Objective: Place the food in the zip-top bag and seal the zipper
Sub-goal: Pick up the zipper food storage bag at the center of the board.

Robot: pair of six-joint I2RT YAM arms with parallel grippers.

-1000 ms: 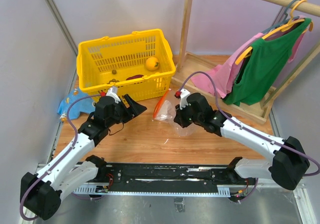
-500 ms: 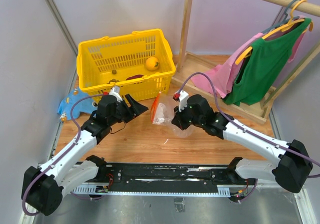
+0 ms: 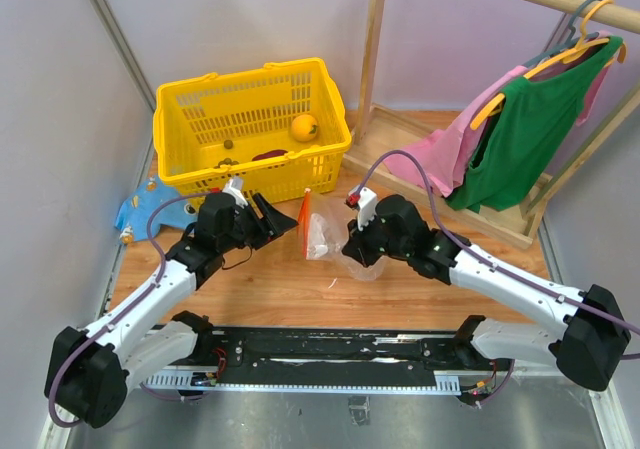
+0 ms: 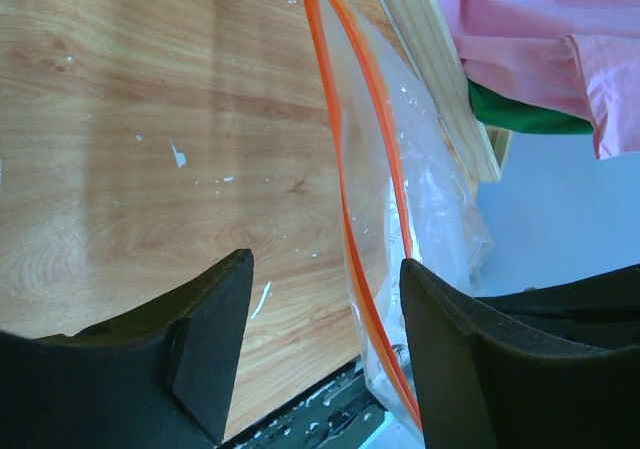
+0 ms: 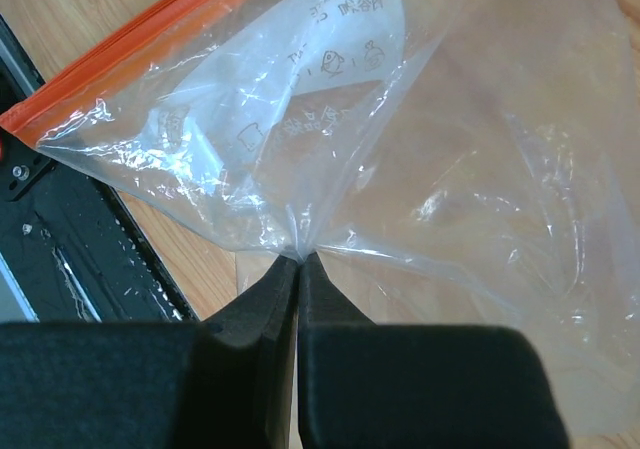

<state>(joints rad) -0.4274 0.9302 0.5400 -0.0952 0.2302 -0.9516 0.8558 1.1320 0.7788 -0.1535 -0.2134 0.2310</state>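
The zip-top bag (image 3: 320, 235) hangs clear and crinkly between the two grippers, mouth sideways, its red-orange zipper (image 3: 305, 217) facing the left arm. My right gripper (image 3: 347, 250) is shut on a fold of the bag (image 5: 400, 149), with the zipper (image 5: 130, 44) at the upper left of its view. My left gripper (image 3: 277, 218) is open. In its wrist view the bag (image 4: 430, 199) and zipper (image 4: 345, 189) pass between the fingers of the left gripper (image 4: 325, 269), close to the right one. The food lies in the yellow basket (image 3: 200, 104): a yellow-orange fruit (image 3: 304, 127), a dark purple piece (image 3: 268, 155), a small brown piece (image 3: 228, 145).
A blue packet (image 3: 140, 212) lies left of the basket. A wooden rack (image 3: 372, 49) with pink and green clothes (image 3: 520, 119) stands at the back right. A black rail (image 3: 330, 354) runs along the near table edge.
My right gripper has kept the bag at nearly the same spot. The left gripper has edged toward it and the zipper now sits between its open fingers.
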